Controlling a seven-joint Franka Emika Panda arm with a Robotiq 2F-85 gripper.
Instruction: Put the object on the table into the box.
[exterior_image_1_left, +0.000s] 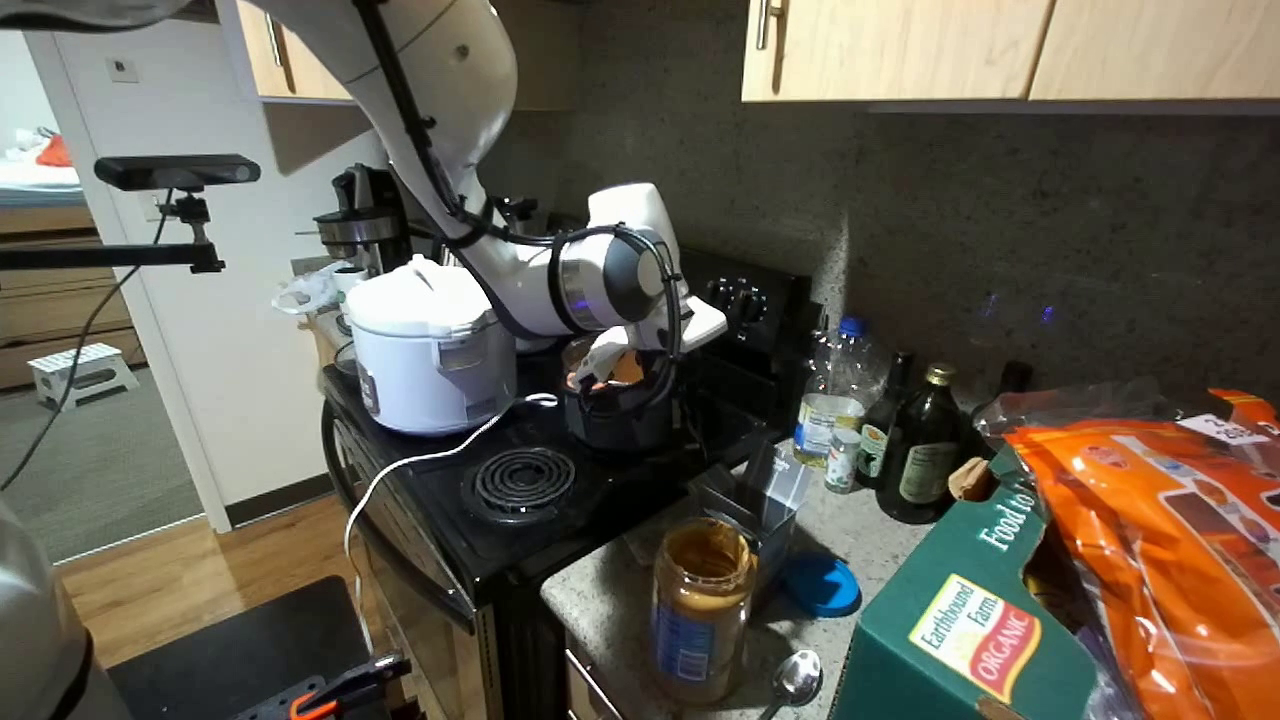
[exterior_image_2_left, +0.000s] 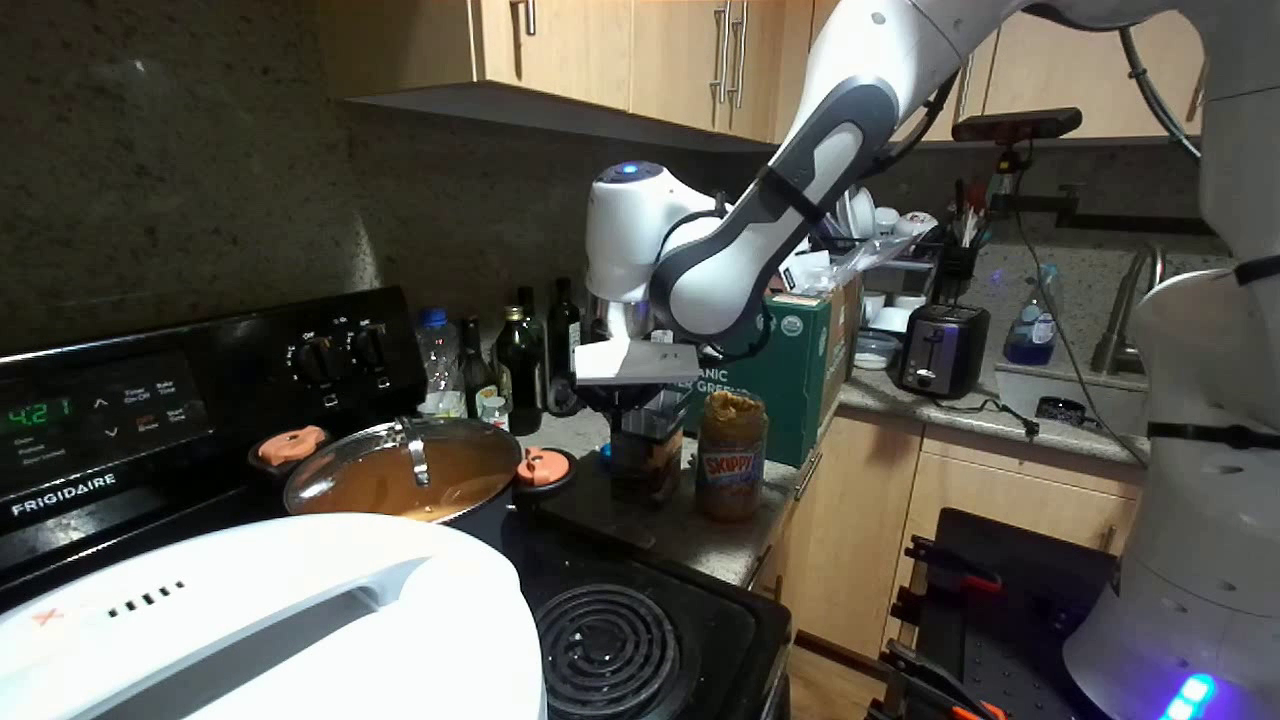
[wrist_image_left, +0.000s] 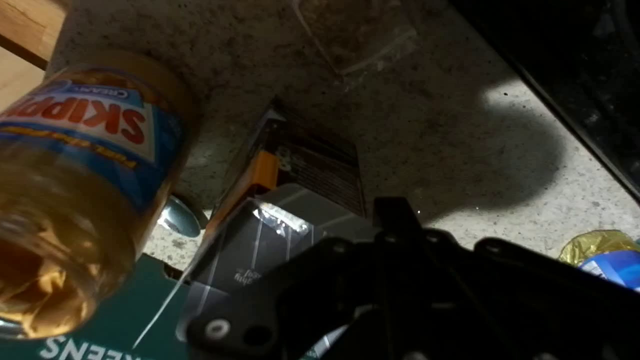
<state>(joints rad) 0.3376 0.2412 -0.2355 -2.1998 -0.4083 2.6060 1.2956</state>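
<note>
A dark package box with an orange band and raised clear plastic flaps stands on the counter. It shows in both exterior views (exterior_image_1_left: 765, 500) (exterior_image_2_left: 650, 465) and in the wrist view (wrist_image_left: 320, 170). A large green carton (exterior_image_1_left: 950, 600) stands beside it; it also shows in the wrist view (wrist_image_left: 130, 320). My gripper (wrist_image_left: 397, 212) points down with its black fingertips together. A clear flap reaches their left side; I see nothing held between them. In an exterior view the gripper (exterior_image_2_left: 618, 410) is just above the package box. Which thing is the task's object is unclear.
An open peanut butter jar (exterior_image_1_left: 700, 620) stands close to the package box, with a blue lid (exterior_image_1_left: 822, 583) and spoon (exterior_image_1_left: 797, 680) nearby. Several bottles (exterior_image_1_left: 922, 460) stand at the wall. A lidded pot (exterior_image_2_left: 410, 470) and white cooker (exterior_image_1_left: 425, 350) are on the stove.
</note>
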